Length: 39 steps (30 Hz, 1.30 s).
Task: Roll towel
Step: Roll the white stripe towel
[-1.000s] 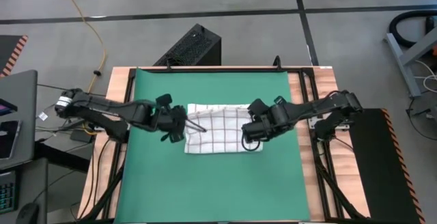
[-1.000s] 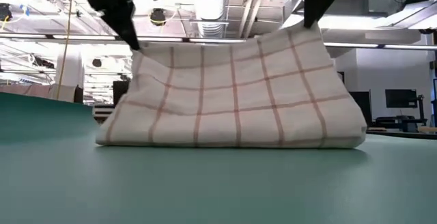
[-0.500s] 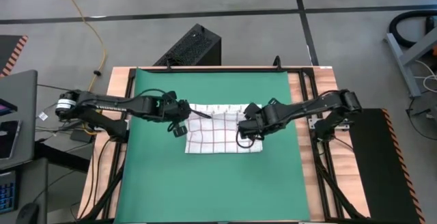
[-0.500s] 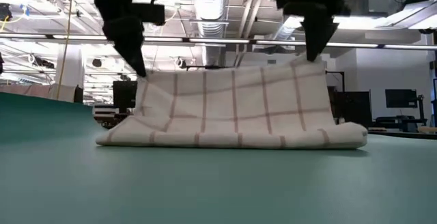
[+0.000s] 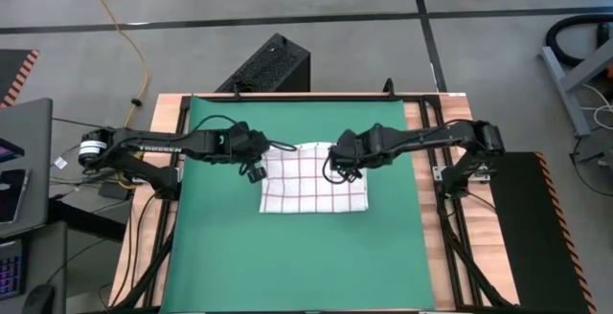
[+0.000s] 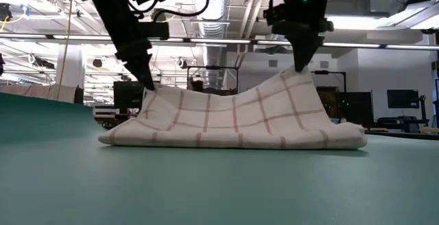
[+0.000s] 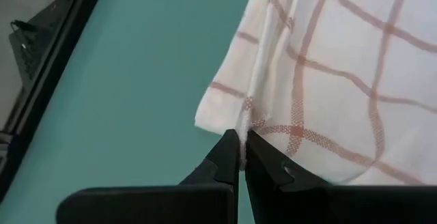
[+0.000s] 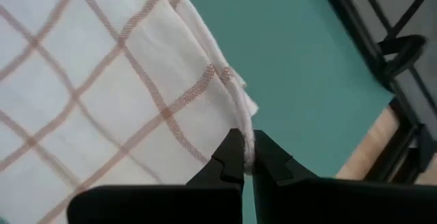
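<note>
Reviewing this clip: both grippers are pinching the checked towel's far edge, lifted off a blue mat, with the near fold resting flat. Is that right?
Not quite: the mat is green, not blue, as the high view shows. The rest holds: the left gripper and the right gripper are each shut on the towel at its far edge, lifted, with the near fold resting flat.

Bare green mat lies all round the towel, widest on the near side, where I could pass freely. Across the far edge my own two arms meet: my left gripper and right gripper each pinch a raised corner, blocking that side.
</note>
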Each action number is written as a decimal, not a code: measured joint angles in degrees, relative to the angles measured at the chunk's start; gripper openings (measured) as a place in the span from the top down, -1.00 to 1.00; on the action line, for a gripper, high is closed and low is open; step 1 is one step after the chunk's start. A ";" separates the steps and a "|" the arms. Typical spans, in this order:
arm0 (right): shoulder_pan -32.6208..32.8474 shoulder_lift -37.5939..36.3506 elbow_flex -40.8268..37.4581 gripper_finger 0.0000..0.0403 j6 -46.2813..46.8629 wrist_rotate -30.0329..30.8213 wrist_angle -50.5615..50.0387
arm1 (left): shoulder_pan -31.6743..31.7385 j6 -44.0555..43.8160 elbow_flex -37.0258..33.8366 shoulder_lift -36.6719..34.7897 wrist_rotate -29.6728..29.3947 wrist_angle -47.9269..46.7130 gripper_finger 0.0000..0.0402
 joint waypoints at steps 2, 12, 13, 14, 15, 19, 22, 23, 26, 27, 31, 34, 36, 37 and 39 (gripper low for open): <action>-1.03 0.00 0.00 0.91 -1.44 0.01 0.23 | 0.89 -0.01 -1.00 0.04 0.00 1.06 1.00; -5.87 0.02 -5.28 0.91 -7.89 -4.36 8.80 | 3.39 0.01 -5.37 0.08 2.35 7.92 1.00; -6.12 0.01 -6.00 0.91 -8.02 -4.38 9.76 | 3.43 0.21 -6.05 0.08 2.95 8.77 1.00; -6.25 0.00 -6.65 0.91 -8.10 -4.38 10.24 | 3.42 0.61 -6.65 0.08 2.72 9.64 1.00; -6.46 0.00 -7.32 0.91 -8.11 -4.41 10.41 | 3.42 0.97 -7.13 0.08 1.91 10.68 1.00; -7.25 0.00 -9.34 0.91 -8.38 -4.67 12.76 | 4.21 0.81 -8.51 0.08 1.37 12.52 1.00; -7.72 0.02 -10.87 0.91 -8.35 -5.34 14.79 | 4.93 1.46 -9.71 0.08 1.49 15.38 1.00; -7.88 0.02 -11.29 0.91 -8.35 -5.77 15.33 | 5.12 1.37 -9.98 0.08 1.55 16.19 1.00; -7.92 0.00 -12.59 0.91 -7.94 -6.04 16.68 | 5.47 1.40 -10.26 0.08 1.44 17.15 0.97; -7.94 0.02 -12.81 0.91 -7.87 -6.03 16.67 | 5.48 2.03 -10.26 0.08 1.33 17.49 0.95; -8.80 0.00 -13.72 0.84 -7.17 -5.86 17.41 | 5.55 4.30 -10.26 0.08 1.49 18.89 0.81; -9.71 0.00 -15.09 0.80 -5.08 -5.90 18.04 | 5.76 6.33 -10.26 0.08 3.73 19.17 0.68; -10.05 0.00 -15.64 0.79 -4.63 -5.98 18.24 | 6.12 7.15 -10.26 0.08 5.11 19.23 0.60; -10.23 0.00 -15.98 0.79 -4.41 -6.00 18.39 | 6.27 7.61 -10.26 0.08 5.47 19.23 0.55; -10.22 0.02 -16.06 0.78 -4.18 -5.78 18.13 | 6.57 8.28 -10.26 0.08 5.62 19.25 0.47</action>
